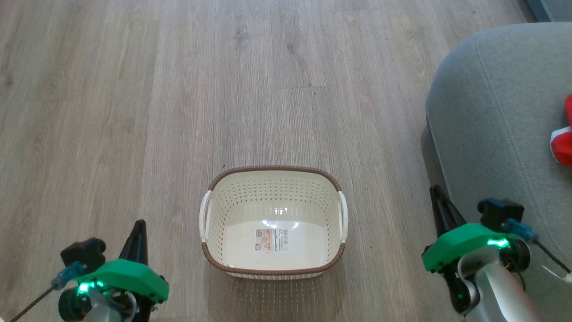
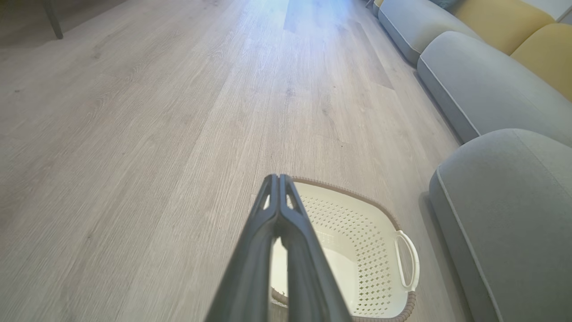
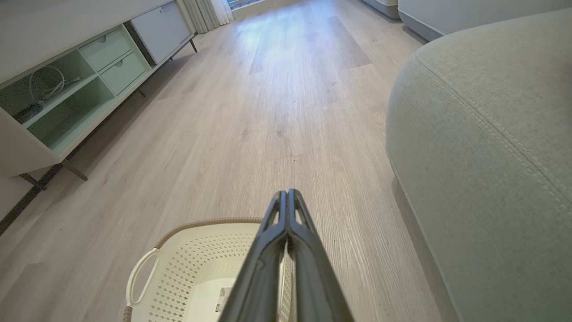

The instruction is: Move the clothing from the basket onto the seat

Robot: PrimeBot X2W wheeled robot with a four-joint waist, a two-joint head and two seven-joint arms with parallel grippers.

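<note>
The cream basket (image 1: pixel 272 197) with a brown rim stands on the wood floor in front of me, holding nothing but the label on its bottom. Red clothing (image 1: pixel 564 143) with white trim lies on the grey seat (image 1: pixel 491 116) at the right edge of the head view. My left gripper (image 1: pixel 139 223) is shut at the lower left, left of the basket. My right gripper (image 1: pixel 434 191) is shut at the lower right, between the basket and the seat. In the left wrist view the gripper (image 2: pixel 279 178) is shut above the basket (image 2: pixel 357 241). In the right wrist view the gripper (image 3: pixel 287 193) is shut, with the basket (image 3: pixel 196 264) to its left and the seat (image 3: pixel 491 147) to its right.
Wood floor (image 1: pixel 223 89) stretches ahead and to the left. A low pale sideboard (image 3: pixel 67 85) with open shelves and drawers lines the left of the right wrist view. More grey sofa sections (image 2: pixel 487 85) and yellow cushions (image 2: pixel 500 18) run along the right in the left wrist view.
</note>
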